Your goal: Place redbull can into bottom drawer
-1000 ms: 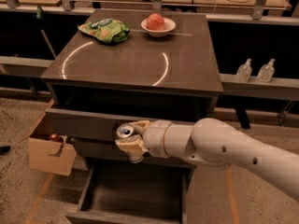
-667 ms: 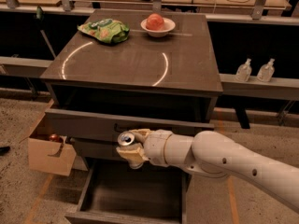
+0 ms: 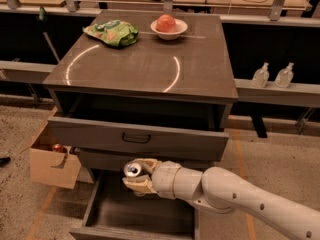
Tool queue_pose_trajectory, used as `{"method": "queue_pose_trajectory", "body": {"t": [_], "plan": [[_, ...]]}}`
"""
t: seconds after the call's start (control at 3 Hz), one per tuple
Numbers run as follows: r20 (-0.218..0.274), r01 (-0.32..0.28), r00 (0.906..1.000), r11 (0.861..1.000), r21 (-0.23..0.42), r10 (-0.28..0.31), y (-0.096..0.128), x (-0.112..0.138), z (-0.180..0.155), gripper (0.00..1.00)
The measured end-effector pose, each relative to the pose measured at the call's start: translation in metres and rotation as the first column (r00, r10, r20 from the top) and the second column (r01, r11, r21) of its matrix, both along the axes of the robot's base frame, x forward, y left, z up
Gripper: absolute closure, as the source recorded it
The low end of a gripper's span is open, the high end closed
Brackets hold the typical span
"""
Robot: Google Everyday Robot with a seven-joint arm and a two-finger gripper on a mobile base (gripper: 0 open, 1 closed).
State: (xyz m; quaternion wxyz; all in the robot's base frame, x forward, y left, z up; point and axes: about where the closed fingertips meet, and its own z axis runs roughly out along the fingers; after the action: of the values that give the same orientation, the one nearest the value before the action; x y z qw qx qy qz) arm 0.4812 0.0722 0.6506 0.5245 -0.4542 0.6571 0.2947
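My gripper [image 3: 137,176] is shut on the redbull can [image 3: 133,170], whose shiny silver top faces the camera. It holds the can above the open bottom drawer [image 3: 125,211], near the drawer's back left part and just below the front of the middle drawer [image 3: 137,139]. The drawer's dark inner floor shows under the can. My white arm reaches in from the lower right.
On the cabinet top [image 3: 145,61] lie a green snack bag [image 3: 112,32] and a white bowl [image 3: 169,28] with a red fruit. A cardboard box [image 3: 50,159] stands left of the cabinet. Two clear bottles [image 3: 272,75] stand on a shelf at the right.
The gripper with the can has moved down and slightly left, lower over the open bottom drawer. The camera view has not shifted.
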Motion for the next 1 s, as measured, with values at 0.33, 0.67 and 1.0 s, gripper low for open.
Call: {"method": "queue_pose_trajectory", "body": {"t": [0.33,0.67,1.0], "plan": [[0.014,-0.02,0.9997,1.0,0.008,0.019,0.009,0.0,-0.052,1.0],[0.018,-0.011,0.9998,1.0,-0.006,0.011,0.012,0.002,-0.103,1.0],[0.034,0.012,0.9994,1.0,-0.028,-0.011,0.01,0.013,-0.154,1.0]]}}
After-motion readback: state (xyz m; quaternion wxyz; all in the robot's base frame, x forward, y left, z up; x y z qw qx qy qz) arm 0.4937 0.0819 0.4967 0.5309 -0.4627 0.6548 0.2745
